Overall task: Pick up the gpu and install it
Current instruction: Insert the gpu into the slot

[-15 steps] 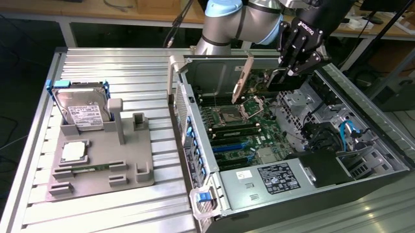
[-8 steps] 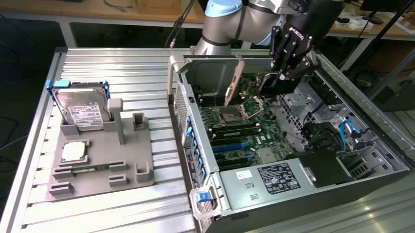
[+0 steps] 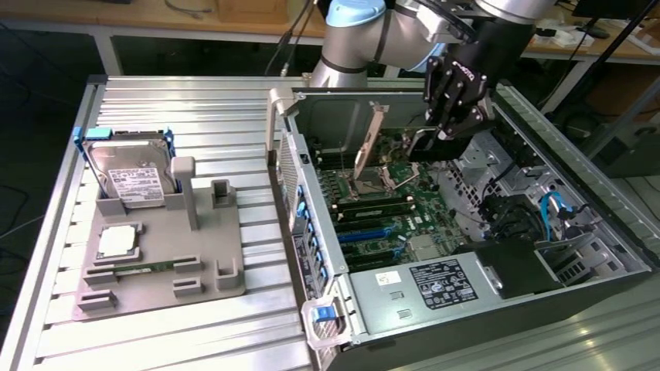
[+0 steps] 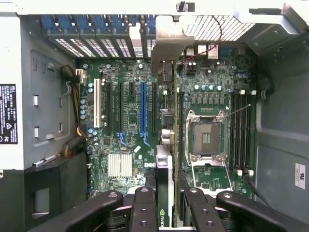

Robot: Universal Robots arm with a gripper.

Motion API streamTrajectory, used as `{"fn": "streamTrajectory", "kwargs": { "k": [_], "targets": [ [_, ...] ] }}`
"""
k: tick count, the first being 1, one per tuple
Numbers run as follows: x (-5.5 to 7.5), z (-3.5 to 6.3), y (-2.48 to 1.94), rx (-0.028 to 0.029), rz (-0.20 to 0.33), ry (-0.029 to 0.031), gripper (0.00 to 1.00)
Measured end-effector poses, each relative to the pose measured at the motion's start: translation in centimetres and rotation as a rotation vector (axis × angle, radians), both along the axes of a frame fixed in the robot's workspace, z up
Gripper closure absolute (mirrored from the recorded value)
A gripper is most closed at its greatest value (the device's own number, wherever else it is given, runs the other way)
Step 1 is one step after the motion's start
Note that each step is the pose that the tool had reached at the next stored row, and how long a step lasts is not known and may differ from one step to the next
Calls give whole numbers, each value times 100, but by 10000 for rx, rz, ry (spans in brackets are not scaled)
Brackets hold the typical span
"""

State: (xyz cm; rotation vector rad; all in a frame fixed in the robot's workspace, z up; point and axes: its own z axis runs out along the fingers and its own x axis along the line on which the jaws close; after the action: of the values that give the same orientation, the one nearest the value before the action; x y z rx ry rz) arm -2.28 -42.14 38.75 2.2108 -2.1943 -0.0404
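The gpu (image 4: pixel 164 174) is a thin card seen edge-on, with a green logo near my fingers and a silver bracket (image 4: pixel 167 41) at its far end. My gripper (image 4: pixel 168 212) is shut on it, one black finger (image 4: pixel 144 210) on each side. The card hangs over the motherboard (image 4: pixel 130 121), between the blue slot (image 4: pixel 142 106) and the CPU socket (image 4: pixel 206 137). I cannot tell whether it touches a slot. In the exterior view the gripper (image 3: pixel 425 147) reaches into the open computer case (image 3: pixel 536 154), and the gpu (image 3: pixel 369 147) shows as a tilted brownish strip beside it.
On the exterior view's left, a grey fixture (image 3: pixel 196 263) carries a silver hard drive (image 3: pixel 129 174), a processor chip (image 3: pixel 119 241) and a memory stick (image 3: pixel 144 268). The power supply (image 3: pixel 443 282) fills the case's near end. Cables (image 3: pixel 515 216) and drive cages crowd the exterior view's right.
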Motion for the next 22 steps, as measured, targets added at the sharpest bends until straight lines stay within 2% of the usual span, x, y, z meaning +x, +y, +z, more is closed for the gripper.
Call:
{"fn": "streamTrajectory", "kwargs": {
  "k": [10, 11, 12, 13, 14, 22],
  "targets": [
    [-119, -207, -2, 0, 0, -2, 73],
    [-125, -222, -2, -1, 0, -49, 73],
    [-134, -239, -3, 0, 0, -156, 73],
    [-143, -255, -5, 1, 0, -230, 73],
    [-146, -265, -9, -1, 1, -244, 73],
    [-158, -417, -65, -1, -1, -245, 73]
  ]
}}
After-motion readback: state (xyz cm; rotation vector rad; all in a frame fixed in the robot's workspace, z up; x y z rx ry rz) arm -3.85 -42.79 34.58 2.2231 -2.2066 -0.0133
